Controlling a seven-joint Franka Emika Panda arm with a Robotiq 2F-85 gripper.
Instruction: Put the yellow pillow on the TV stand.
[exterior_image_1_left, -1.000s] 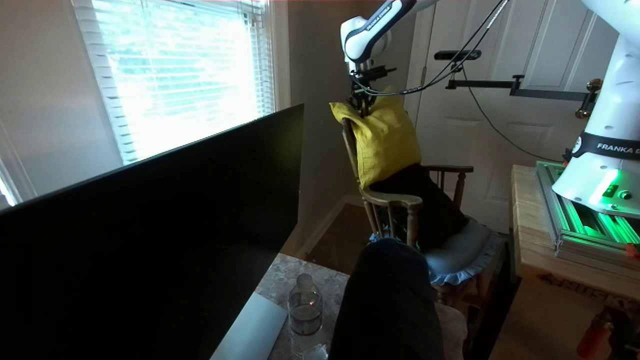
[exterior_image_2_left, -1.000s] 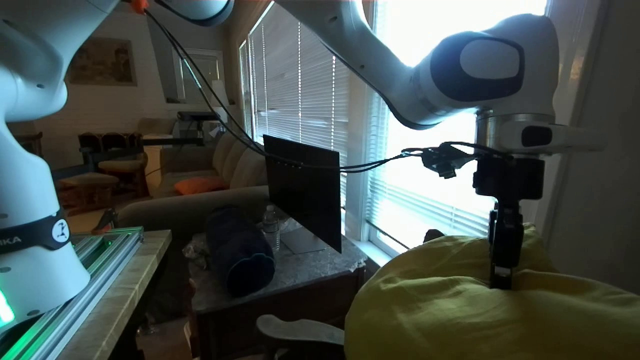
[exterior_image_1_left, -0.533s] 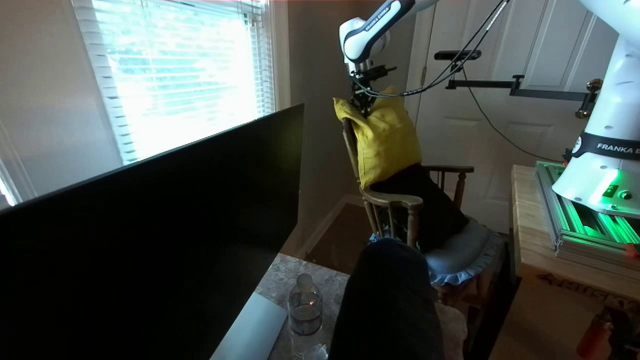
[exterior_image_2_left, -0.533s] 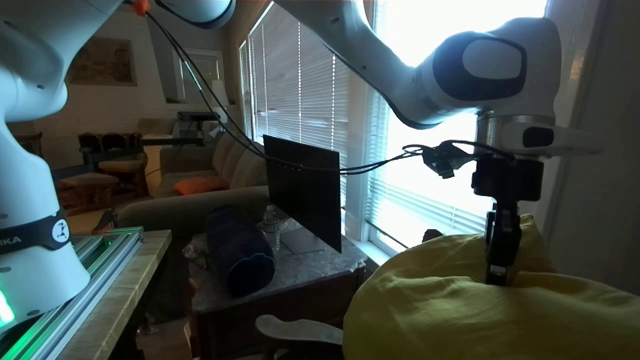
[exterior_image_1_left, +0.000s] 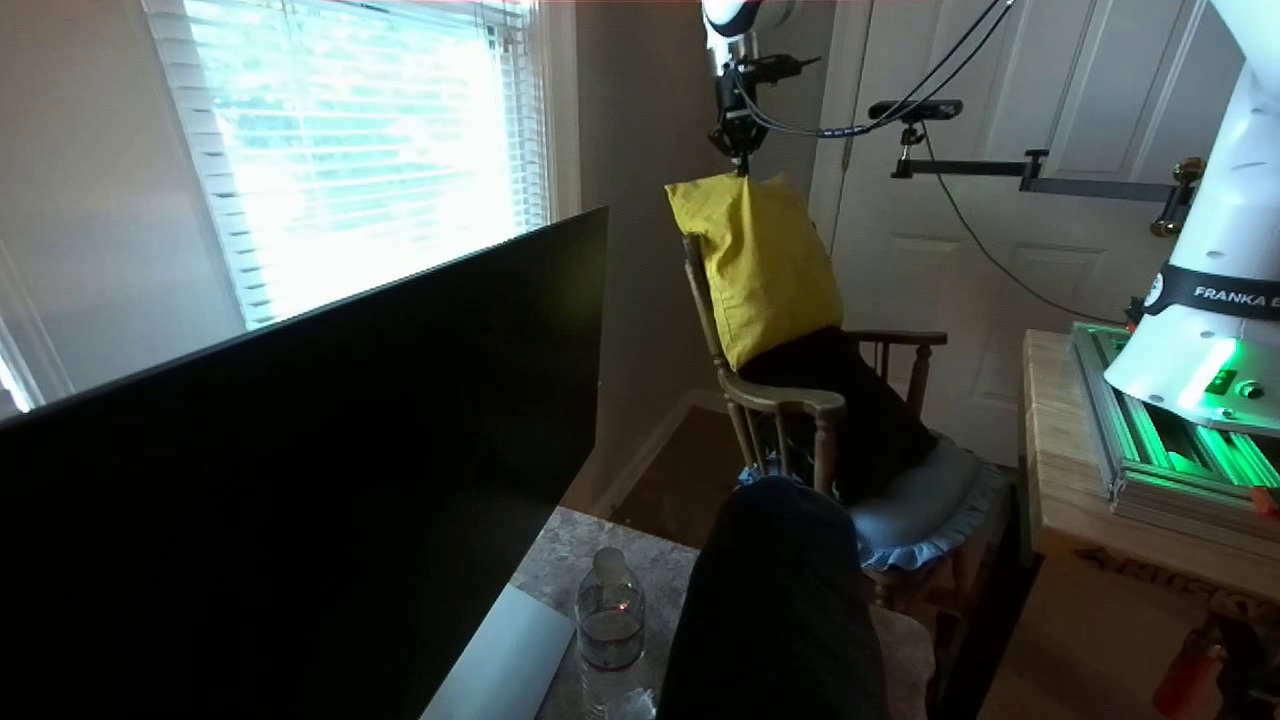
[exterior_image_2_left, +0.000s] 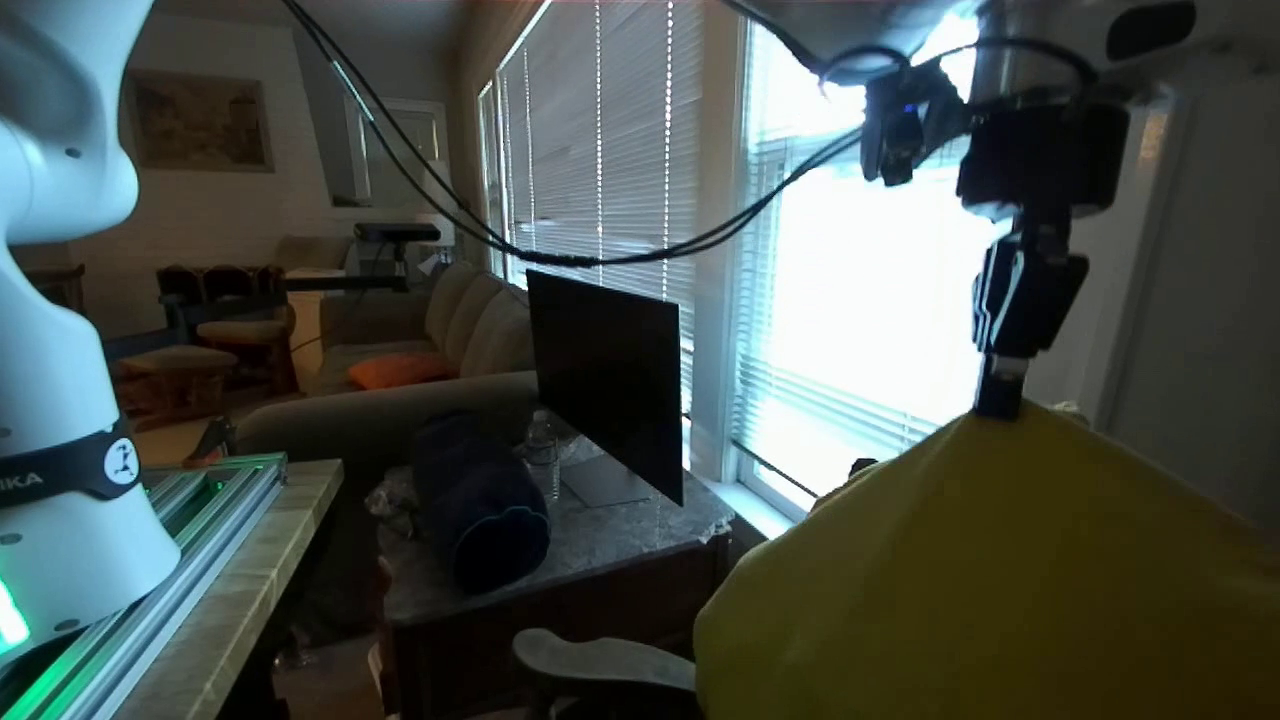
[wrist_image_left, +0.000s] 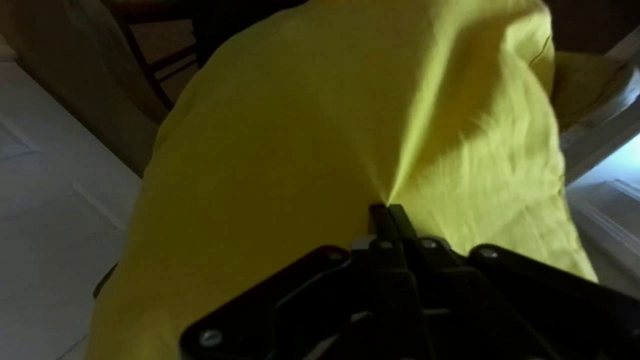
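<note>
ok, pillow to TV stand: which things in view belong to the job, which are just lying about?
Job:
yellow pillow
gripper, pinching the pillow
TV stand

Lying about:
water bottle, on the TV stand
dark blue roll, likewise
orange cushion

Black gripper (wrist_image_left: 387, 209) pinching yellow pillow (wrist_image_left: 290, 140), sharply creased

In an exterior view, you see the window (exterior_image_1_left: 370, 150) glaring white at ten o'clock; your wrist view is dim and blurry.
</note>
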